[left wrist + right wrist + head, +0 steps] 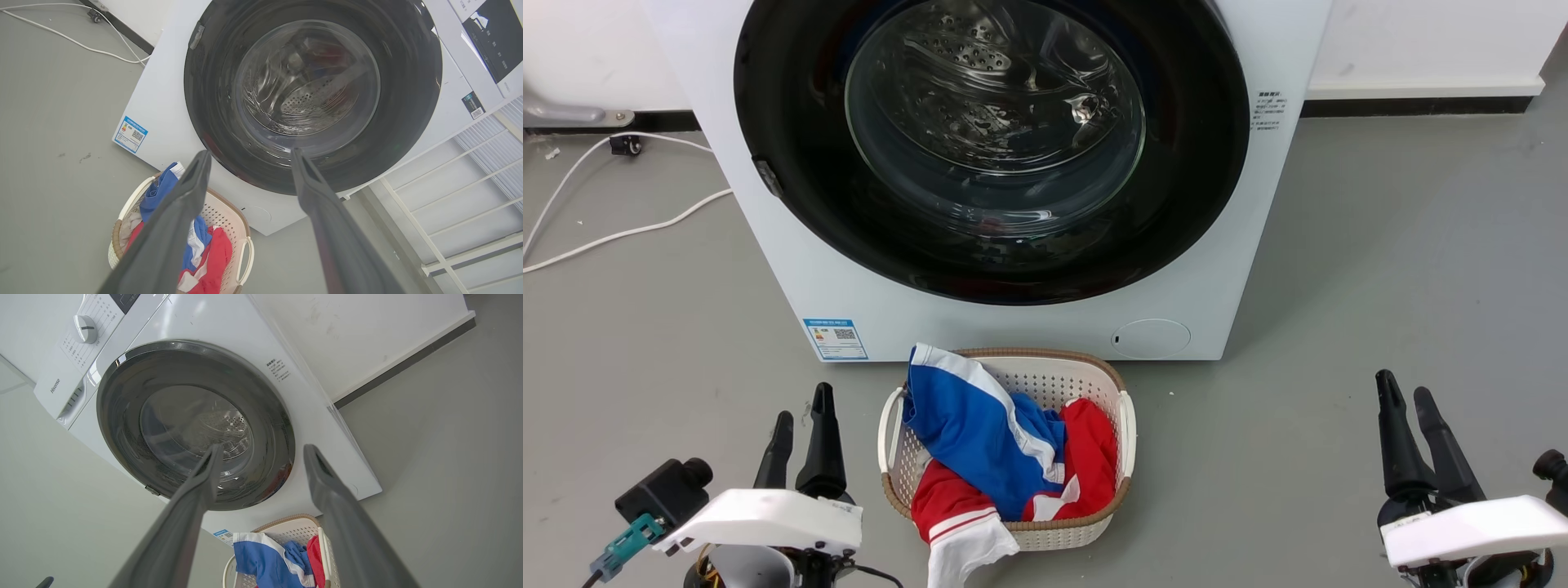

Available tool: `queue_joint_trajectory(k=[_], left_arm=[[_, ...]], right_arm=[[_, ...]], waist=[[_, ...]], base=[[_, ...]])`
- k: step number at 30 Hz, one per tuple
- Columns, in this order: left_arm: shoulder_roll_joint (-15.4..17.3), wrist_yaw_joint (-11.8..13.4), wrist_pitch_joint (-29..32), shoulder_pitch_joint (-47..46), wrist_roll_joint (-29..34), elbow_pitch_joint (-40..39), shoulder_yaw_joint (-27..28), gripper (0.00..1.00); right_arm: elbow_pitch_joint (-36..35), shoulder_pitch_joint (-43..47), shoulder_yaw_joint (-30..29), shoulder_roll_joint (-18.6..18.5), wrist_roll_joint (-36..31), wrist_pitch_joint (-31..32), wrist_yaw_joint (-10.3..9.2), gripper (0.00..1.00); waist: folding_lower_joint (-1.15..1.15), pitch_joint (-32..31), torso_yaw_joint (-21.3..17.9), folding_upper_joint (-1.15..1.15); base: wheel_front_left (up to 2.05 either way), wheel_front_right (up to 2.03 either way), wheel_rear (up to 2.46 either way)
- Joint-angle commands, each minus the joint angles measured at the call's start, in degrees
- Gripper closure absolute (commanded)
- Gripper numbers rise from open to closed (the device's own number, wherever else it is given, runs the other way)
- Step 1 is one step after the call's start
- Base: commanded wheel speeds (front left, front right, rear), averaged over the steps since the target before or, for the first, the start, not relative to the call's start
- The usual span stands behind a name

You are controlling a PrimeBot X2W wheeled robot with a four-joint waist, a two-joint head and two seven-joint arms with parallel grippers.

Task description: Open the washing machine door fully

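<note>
Washing machine door [992,147] sits shut ahead of our jaws; left jaws and right jaws both gape wide and empty, the laundry basket [1078,380] between them.

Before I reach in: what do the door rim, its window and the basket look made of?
Washing machine door: rim looks like glossy black plastic, showing reflections; window clear glass or plastic, the perforated drum showing through. Basket: matte white perforated plastic, brown woven-look edge.
</note>
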Motion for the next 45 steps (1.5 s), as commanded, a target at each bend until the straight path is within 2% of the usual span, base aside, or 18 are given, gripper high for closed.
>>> queue_joint_trajectory(k=[1, 12, 25, 38, 45], left_arm=[[0.7, 0.5, -0.6, 0.0, 1.9, -1.2, -0.5, 0.0], [2.5, 2.4, -2.6, 0.9, 9.3, -2.5, -3.8, 0.0], [3.0, 4.0, -4.7, 2.0, 17.3, -3.3, -6.0, 0.0], [2.9, 4.5, -6.6, 2.8, 24.7, -3.7, -7.2, 0.0], [2.4, 3.9, -7.5, 3.4, 27.7, -3.9, -7.2, 0.0]], right_arm=[[-1.3, -0.2, 0.1, -0.2, -2.1, -0.6, 0.07, 0.0], [-1.9, 1.6, 0.4, -0.1, -11.3, -2.5, 0.09, 0.0], [-3.4, 3.3, 0.5, -0.1, -19.7, -4.6, 0.1, 0.0], [-5.2, 4.7, 0.4, -0.1, -26.3, -6.5, 0.12, 0.0], [-6.1, 5.4, 0.3, -0.1, -28.5, -7.4, 0.12, 0.0]], waist=[[0.0, 0.0, 0.0, 0.0], [0.0, -0.3, 0.0, 0.0], [0.0, -0.5, -0.1, 0.0], [0.0, -0.3, 0.0, 0.0], [0.0, -0.4, 0.0, 0.0]], base=[[0.0, 0.0, 0.0], [0.0, 0.0, 0.0], [0.0, 0.0, 0.0], [0.0, 0.0, 0.0], [0.0, 0.0, 0.0]])
